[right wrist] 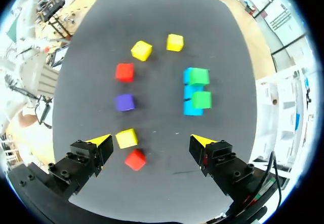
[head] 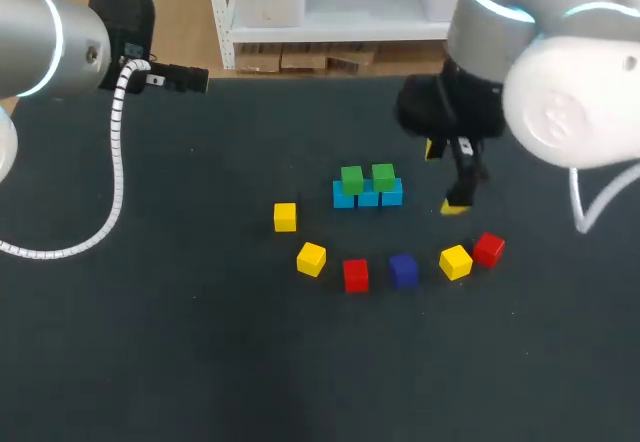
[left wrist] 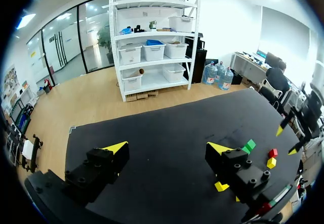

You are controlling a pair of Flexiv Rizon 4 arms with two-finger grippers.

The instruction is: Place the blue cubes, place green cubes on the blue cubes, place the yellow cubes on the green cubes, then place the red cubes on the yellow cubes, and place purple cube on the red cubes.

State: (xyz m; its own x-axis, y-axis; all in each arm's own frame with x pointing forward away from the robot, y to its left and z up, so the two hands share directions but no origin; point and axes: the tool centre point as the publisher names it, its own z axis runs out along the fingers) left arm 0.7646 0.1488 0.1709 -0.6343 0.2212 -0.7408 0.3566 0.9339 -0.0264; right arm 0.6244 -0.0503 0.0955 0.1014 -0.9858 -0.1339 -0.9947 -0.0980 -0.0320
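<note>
Right tool [head: 445, 177]: fingers wide, empty, above the table [head: 200, 342], just right of the blue cubes [head: 367, 198], which carry two green cubes [head: 351, 178]. Left tool [left wrist: 168, 148]: wide, empty, well apart. Hazard: the nearest yellow cube [head: 455, 261] sits just beside a red cube [head: 488, 249]; a descending finger may knock the red cube aside.

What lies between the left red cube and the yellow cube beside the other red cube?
The purple cube lies between that red cube and that yellow cube, seen in the head view.
</note>
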